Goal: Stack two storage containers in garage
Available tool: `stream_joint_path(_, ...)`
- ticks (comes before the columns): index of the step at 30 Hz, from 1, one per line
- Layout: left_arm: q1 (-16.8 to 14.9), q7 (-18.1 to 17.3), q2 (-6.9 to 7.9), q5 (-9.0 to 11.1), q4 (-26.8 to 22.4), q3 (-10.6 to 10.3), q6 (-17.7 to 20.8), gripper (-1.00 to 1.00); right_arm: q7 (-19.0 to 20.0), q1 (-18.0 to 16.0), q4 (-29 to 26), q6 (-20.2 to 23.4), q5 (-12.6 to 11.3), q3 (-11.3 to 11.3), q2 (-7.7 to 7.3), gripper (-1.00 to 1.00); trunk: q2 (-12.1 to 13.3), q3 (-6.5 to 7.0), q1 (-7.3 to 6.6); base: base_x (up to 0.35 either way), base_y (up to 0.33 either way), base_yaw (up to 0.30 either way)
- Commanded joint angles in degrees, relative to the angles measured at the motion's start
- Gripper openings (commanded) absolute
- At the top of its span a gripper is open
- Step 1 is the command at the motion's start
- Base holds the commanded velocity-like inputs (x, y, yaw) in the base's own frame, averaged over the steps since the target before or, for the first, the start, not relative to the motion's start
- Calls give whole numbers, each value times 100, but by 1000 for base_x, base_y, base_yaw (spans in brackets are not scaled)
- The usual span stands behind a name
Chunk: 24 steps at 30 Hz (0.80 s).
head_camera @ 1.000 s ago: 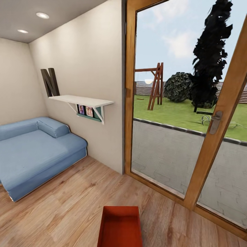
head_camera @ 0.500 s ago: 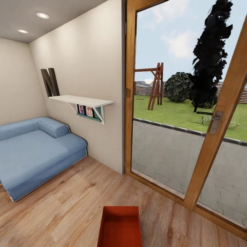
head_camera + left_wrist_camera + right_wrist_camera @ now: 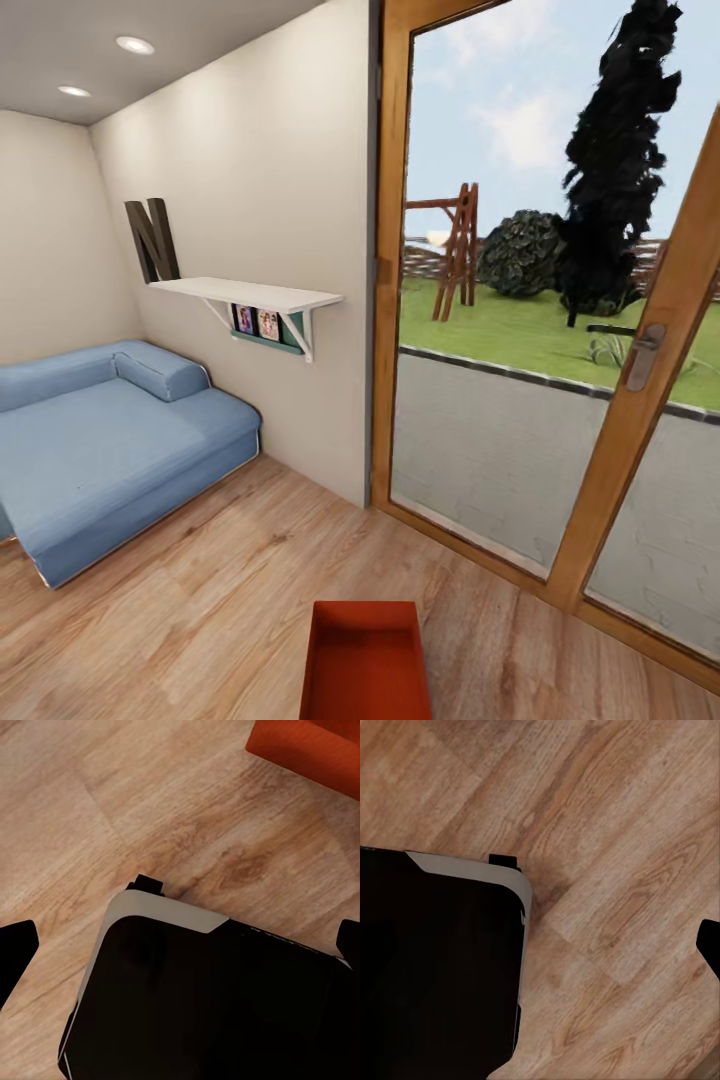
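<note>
Blue sofa [image 3: 110, 430], white wall shelf [image 3: 245, 293], glass door [image 3: 560, 350].

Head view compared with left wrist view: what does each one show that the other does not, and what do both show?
Head view alone: the blue sofa, the white wall shelf and the wood-framed glass doors with the garden behind. Left wrist view alone: the robot's black base with a pale edge. Both share the light wood plank floor and a red-orange storage container.

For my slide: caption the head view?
Red-orange plastic storage container on light wood plank floor, between blue sofa and wood-framed glass doors.
</note>
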Motion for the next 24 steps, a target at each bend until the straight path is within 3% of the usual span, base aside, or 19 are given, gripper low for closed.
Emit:
stream_joint_path(1, -4, 19, -1, 43, 2, -49, -16, 100, -8, -8, 17, -32, -57, 48, 4, 100, -11, -12, 3, 0, 16, 0)
stream_joint_path(24, -4, 20, -3, 43, 2, -49, -16, 100, -8, -8, 17, -56, -68, 26, 13, 100, -11, -12, 3, 0, 11, -18)
